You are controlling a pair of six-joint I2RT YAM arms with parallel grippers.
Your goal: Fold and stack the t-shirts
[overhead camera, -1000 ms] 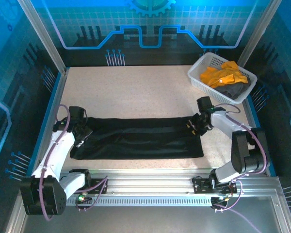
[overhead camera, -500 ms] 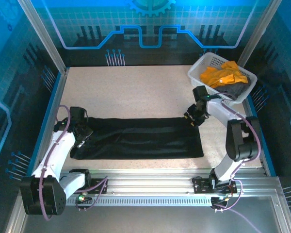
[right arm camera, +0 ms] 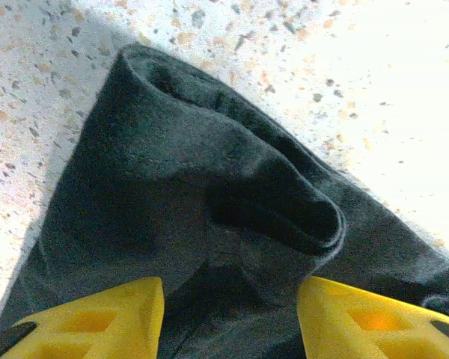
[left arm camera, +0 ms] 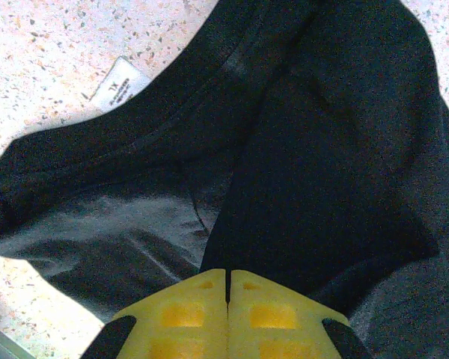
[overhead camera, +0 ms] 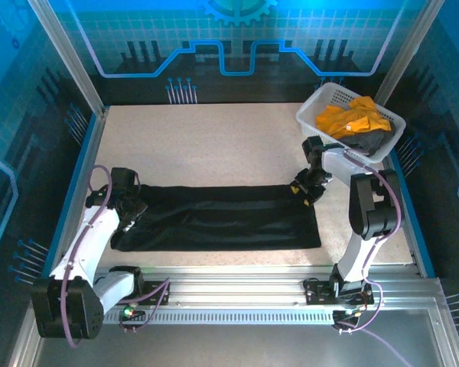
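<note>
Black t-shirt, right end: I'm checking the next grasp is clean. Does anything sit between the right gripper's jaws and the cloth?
Nothing visible does. In the right wrist view the right gripper has its jaws open directly over a raised fold of the black t-shirt, with bare speckled table beside it.

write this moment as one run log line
left gripper: shut and empty over black t-shirt, left end | right gripper: open over its right end | orange-yellow t-shirt, dark grey t-shirt: in basket
</note>
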